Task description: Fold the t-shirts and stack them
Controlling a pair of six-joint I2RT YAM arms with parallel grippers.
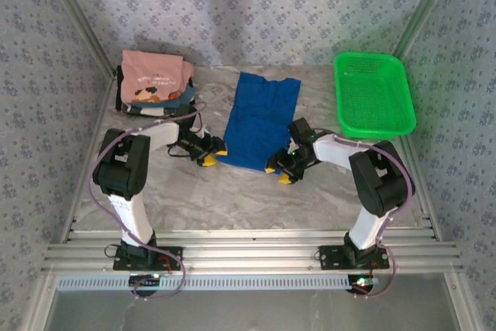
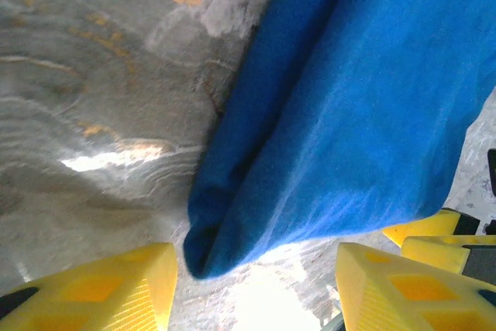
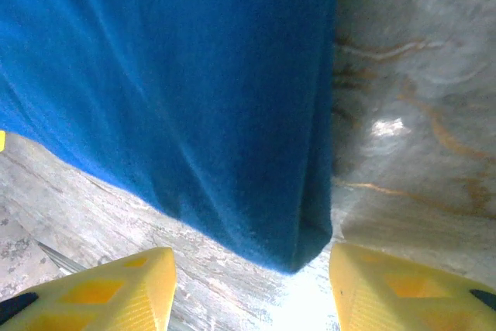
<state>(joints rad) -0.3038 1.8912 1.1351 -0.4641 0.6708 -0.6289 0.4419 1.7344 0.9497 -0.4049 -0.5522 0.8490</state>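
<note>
A royal-blue t-shirt (image 1: 260,118) lies folded into a long strip in the middle of the table. Its near edge runs between my two grippers. My left gripper (image 1: 211,153) sits at the shirt's near left corner (image 2: 209,249), open, with yellow fingers (image 2: 101,288) on either side and the cloth just ahead of them. My right gripper (image 1: 280,173) is at the near right corner (image 3: 298,253), also open, its fingers (image 3: 403,288) apart and holding nothing. A stack of folded t-shirts (image 1: 155,79), salmon-pink on top, rests at the back left.
A green mesh basket (image 1: 374,94) stands at the back right. Bare marbled tabletop (image 1: 232,199) stretches from the shirt to the arm bases. Patterned walls close in the back and sides.
</note>
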